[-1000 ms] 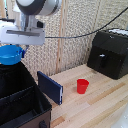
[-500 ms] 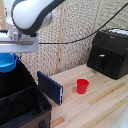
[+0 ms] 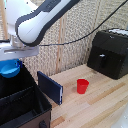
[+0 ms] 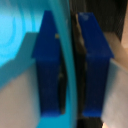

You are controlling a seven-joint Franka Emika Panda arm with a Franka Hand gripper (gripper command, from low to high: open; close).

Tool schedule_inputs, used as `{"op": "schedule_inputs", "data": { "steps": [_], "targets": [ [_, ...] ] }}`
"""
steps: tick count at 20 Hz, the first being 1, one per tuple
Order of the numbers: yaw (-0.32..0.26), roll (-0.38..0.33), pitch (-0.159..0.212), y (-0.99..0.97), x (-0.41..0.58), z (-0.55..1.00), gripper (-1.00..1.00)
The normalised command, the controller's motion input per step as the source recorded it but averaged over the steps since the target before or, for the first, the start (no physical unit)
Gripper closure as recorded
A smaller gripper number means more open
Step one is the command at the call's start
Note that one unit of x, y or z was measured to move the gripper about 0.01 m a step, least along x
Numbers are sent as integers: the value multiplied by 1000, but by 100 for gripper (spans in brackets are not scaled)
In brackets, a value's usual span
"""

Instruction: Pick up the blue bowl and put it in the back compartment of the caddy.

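The blue bowl [image 3: 10, 69] hangs at the exterior view's left, above the far section of the black fabric caddy [image 3: 22, 102]. My gripper [image 3: 11, 61] is shut on the bowl's rim from above, under the white arm. In the wrist view the bowl's rim [image 4: 66, 60] runs as a light-blue band between the two dark-blue fingers [image 4: 49, 65], with the bowl's inside [image 4: 17, 45] filling one side. A black divider [image 3: 19, 94] splits the caddy; the back compartment lies behind it, partly hidden by the bowl.
A dark-blue flat panel [image 3: 50, 87] stands upright beside the caddy. A red cup [image 3: 82, 86] sits on the wooden table [image 3: 100, 107]. A black hard-shelled appliance box [image 3: 111, 52] stands at the exterior view's right. A woven wall rises behind.
The arm has carried the bowl further toward the exterior view's left and slightly lower, over the caddy's far section. The gripper stays shut on the bowl.
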Motion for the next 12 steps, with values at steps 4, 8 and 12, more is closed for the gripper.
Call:
{"op": "schedule_inputs", "data": {
  "steps": [4, 8, 12],
  "targets": [
    [-62, 11, 123, -86, 131, 671, -100],
    [-6, 0, -99, -275, 177, 784, -100],
    [0, -18, -162, -173, 299, 582, -100]
  ]
}}
